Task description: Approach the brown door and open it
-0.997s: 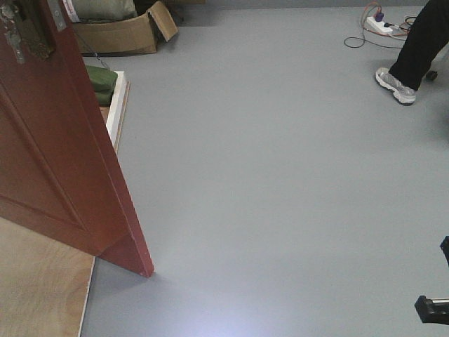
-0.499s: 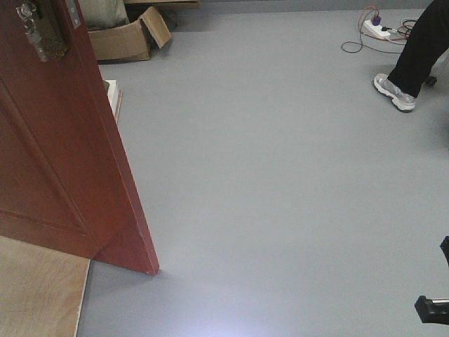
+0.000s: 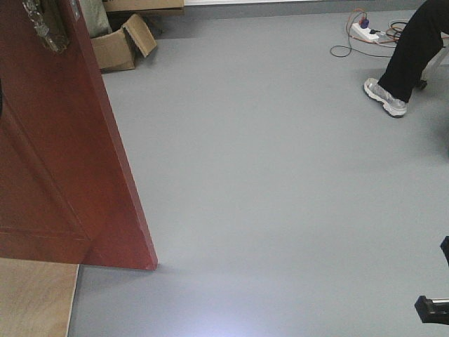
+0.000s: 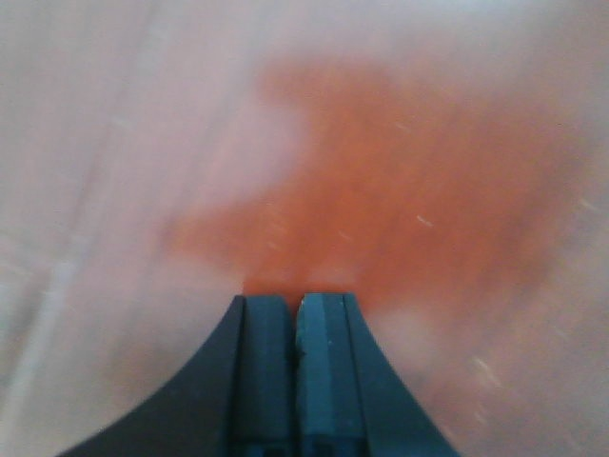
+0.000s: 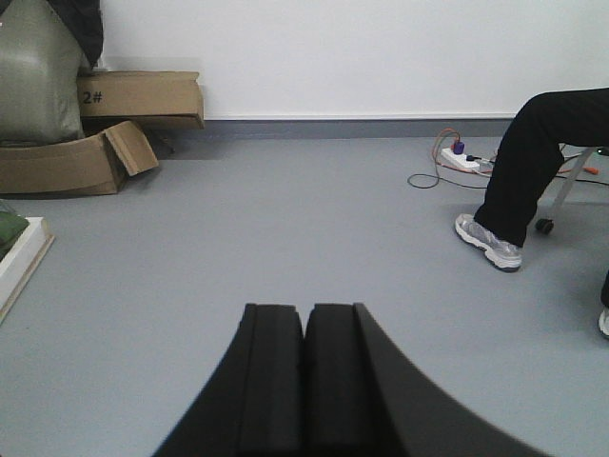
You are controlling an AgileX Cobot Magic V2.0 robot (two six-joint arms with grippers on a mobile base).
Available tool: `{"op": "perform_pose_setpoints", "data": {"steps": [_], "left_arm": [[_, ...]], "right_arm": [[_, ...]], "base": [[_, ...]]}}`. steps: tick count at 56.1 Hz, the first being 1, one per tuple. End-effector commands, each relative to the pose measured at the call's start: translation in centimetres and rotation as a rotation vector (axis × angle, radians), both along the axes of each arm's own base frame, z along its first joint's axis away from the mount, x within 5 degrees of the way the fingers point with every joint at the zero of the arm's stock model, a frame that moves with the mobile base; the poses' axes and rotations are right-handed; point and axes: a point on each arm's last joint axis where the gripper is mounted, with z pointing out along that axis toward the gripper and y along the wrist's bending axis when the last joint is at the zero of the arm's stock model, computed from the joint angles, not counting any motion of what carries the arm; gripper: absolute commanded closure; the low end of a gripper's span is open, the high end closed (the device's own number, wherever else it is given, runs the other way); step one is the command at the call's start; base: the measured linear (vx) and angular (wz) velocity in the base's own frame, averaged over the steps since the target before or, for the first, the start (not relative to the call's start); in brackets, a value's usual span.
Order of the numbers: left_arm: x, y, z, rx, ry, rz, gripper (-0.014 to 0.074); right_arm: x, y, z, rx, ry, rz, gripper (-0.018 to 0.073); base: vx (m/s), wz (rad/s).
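Note:
The brown door (image 3: 63,154) fills the left of the front view, swung open, its free lower corner on the grey floor. Its brass lock plate (image 3: 48,24) with keys shows at the top left. My left gripper (image 4: 296,300) is shut and empty, its tips pressed close to the door's blurred reddish face (image 4: 409,181). My right gripper (image 5: 304,309) is shut and empty, held above bare grey floor. A black part of the right arm (image 3: 431,309) shows at the front view's lower right.
Cardboard boxes (image 3: 123,43) stand behind the door, also in the right wrist view (image 5: 105,143). A seated person's leg and shoe (image 3: 384,97) and a power strip with cables (image 3: 365,31) lie at the far right. Plywood board (image 3: 35,298) lies at lower left.
The door has swung further open, its face turning toward me and covering the white board and green bundle behind it. The view has shifted, with the boxes and person sliding left.

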Motion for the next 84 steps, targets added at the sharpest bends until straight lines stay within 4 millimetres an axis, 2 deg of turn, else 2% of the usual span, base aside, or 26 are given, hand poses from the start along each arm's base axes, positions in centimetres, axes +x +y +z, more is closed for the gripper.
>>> {"op": "perform_pose_setpoints", "data": {"steps": [1, 47, 84], "left_arm": [[-1.73, 0.0, 2.9, -0.011, -0.115, 0.03, 0.06], [-1.73, 0.0, 2.9, -0.011, -0.115, 0.03, 0.06], [-1.73, 0.0, 2.9, -0.011, -0.115, 0.03, 0.06]], "right_arm": [[0.05, -0.03, 0.69, -0.011, -0.093, -0.002, 0.0559], [0.05, -0.03, 0.69, -0.011, -0.093, -0.002, 0.0559], [0.05, -0.03, 0.69, -0.011, -0.093, -0.002, 0.0559]], "base": [[0.18, -0.06], [0.16, 0.04], [0.02, 0.03]]}}
